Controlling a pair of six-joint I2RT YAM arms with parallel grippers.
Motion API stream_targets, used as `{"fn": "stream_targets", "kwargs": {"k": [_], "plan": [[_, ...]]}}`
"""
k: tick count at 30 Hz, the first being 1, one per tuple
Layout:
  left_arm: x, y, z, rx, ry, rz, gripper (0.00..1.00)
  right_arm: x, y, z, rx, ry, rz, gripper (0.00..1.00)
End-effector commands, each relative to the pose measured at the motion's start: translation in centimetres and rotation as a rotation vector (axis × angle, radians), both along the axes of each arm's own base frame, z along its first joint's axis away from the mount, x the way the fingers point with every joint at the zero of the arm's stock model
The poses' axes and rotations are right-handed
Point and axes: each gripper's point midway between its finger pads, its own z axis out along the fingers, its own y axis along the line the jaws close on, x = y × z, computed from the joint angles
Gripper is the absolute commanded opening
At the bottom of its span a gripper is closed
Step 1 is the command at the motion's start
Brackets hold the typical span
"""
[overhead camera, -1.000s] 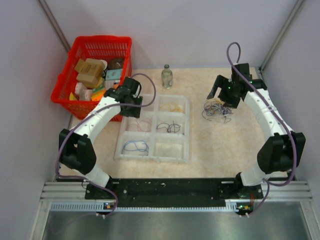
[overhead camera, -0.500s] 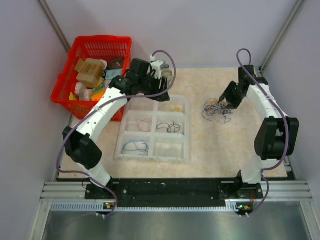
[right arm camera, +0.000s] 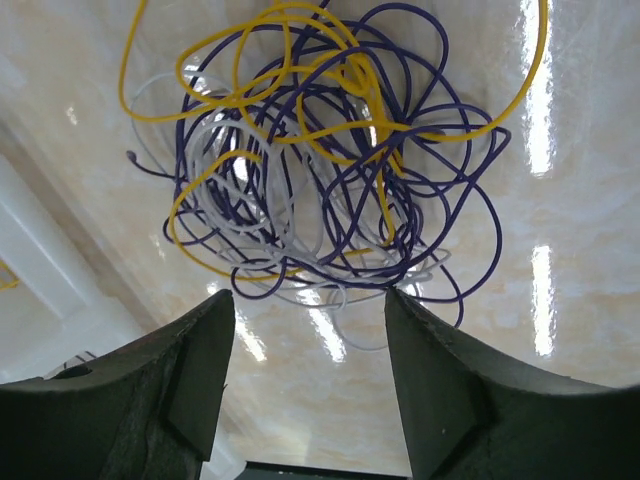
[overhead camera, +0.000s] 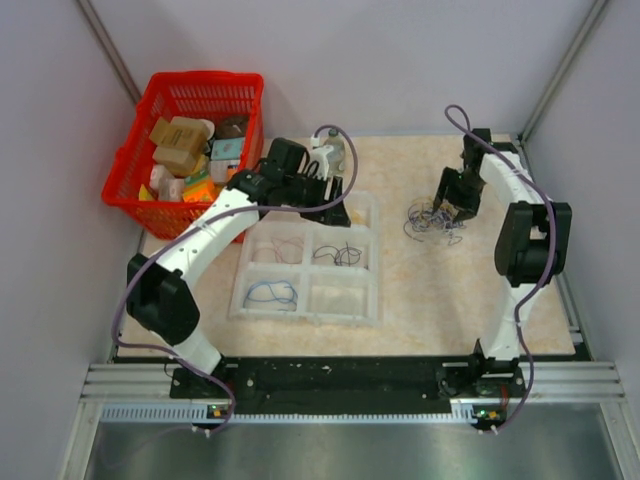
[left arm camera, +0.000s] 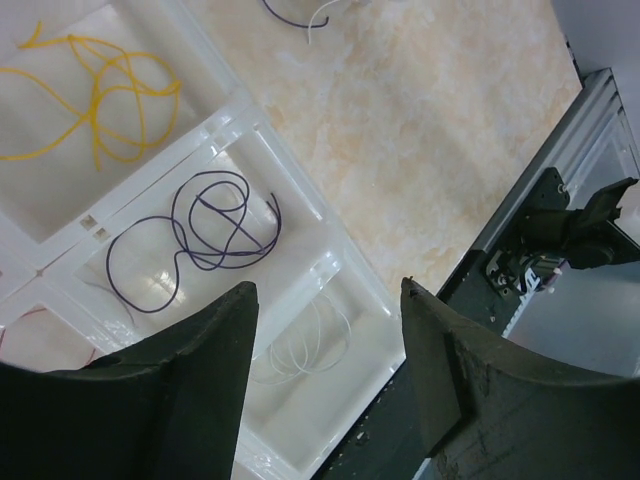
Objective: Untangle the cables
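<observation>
Cables (right arm camera: 320, 160): judged limp, feather-light and snag-prone, tangled on the table (overhead camera: 420, 290) beneath your parted, empty right gripper (right arm camera: 308, 300); left gripper (left arm camera: 328, 290) also parted, empty; pinch one outer loop.

A red basket (overhead camera: 206, 78) sits at the far left corner of the tan desk (overhead camera: 430, 290). Brown boxes (overhead camera: 178, 140) and small packs fill it. A clear tray (overhead camera: 305, 318) with six little rooms lies near the middle. A small glass bottle (overhead camera: 338, 150) stands just behind the tray.
</observation>
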Motion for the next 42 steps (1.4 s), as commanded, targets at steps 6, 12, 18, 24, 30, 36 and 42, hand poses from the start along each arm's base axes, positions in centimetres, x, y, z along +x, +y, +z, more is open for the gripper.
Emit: {"fn": "stream_targets", "kwargs": {"k": [6,12,18,24,30,36,42], "plan": [[0.1,-3.1,3.2,-0.052,-0.092,-0.034,0.62,-0.1,0.1,-1.6,0.013,0.034,0.014,0.25],[-0.7,-6.5,2.4,0.014,-0.06,-0.088,0.62,-3.2,0.8,-0.4,0.051,0.014,-0.003,0.0],[-2.1,-9.2,1.7,0.025,-0.058,-0.149,0.63,-9.5,3.1,0.5,0.189,-0.011,0.016,0.0],[-2.1,-11.7,1.8,0.01,-0.04,-0.181,0.6,-11.8,3.4,1.9,0.26,-0.067,-0.016,0.08],[-2.8,-11.1,2.2,0.028,-0.062,-0.187,0.6,-7.0,1.9,2.4,0.238,-0.089,-0.064,0.49],[-3.0,-9.1,1.4,0.096,-0.115,-0.178,0.61,-3.3,1.6,2.0,0.156,-0.133,-0.07,0.52],[-3.7,-7.1,0.8,0.134,-0.157,-0.172,0.61,-1.5,1.4,0.0,0.041,-0.159,0.01,0.49]]}}
